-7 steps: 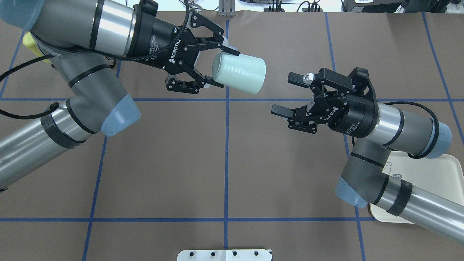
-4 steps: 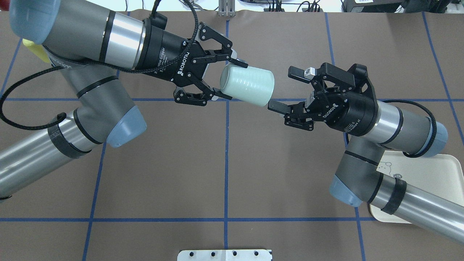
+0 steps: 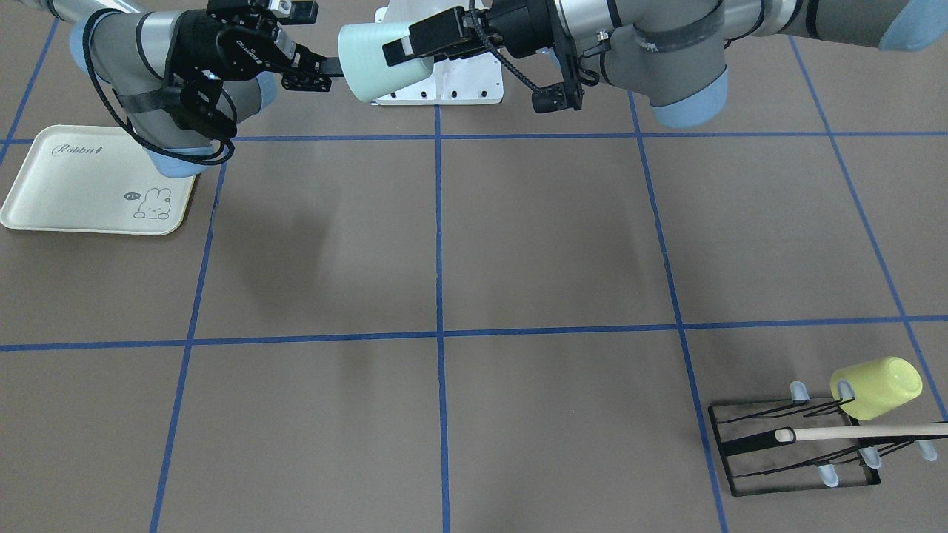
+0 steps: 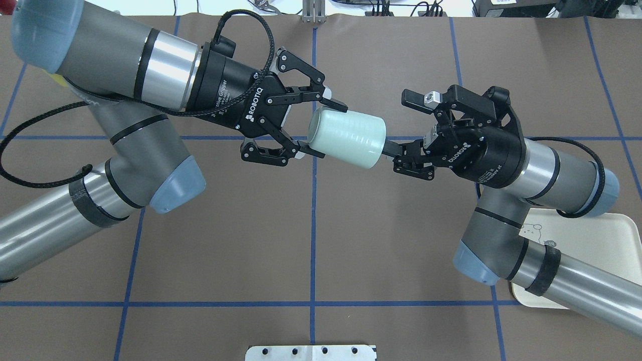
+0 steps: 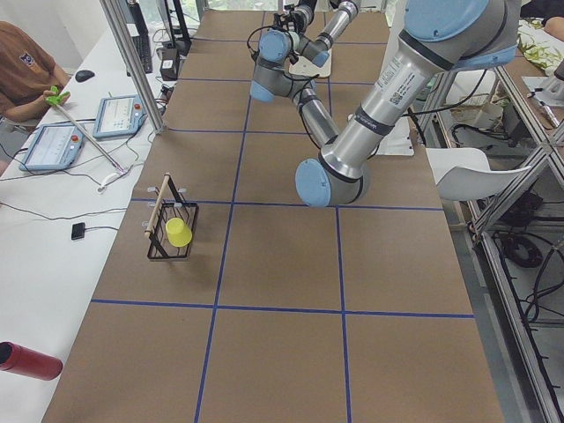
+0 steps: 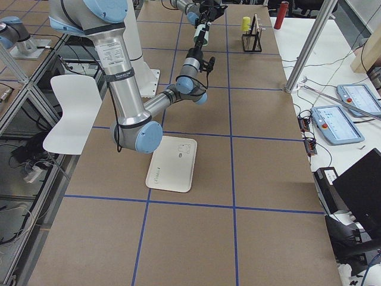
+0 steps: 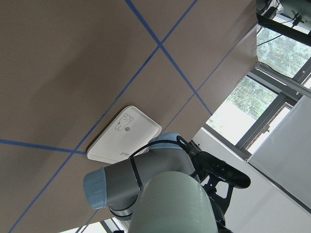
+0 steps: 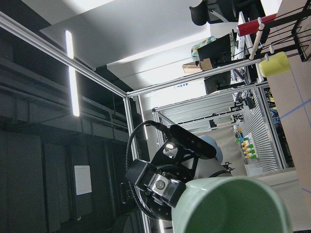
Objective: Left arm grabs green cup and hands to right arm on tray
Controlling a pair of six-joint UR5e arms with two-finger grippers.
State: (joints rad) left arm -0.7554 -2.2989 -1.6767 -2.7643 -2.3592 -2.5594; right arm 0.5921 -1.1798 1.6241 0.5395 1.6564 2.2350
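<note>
Green cup sideways, tight in left pincer; right pincer apart at its mouth

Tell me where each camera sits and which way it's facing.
Front-facing: across the table, looking steeply down at the robot; both arms, green cup, tray.
Overhead: behind the robot's shoulders, looking down; left fingers holding the cup, right fingers open.
Exterior left: table's end, left arm nearest; yellow cup.
Exterior right: opposite end, right arm nearest.
Left wrist: along the cup toward the right arm.
Right wrist: into the cup, left arm behind.
Shared: both wrists see the cup.
</note>
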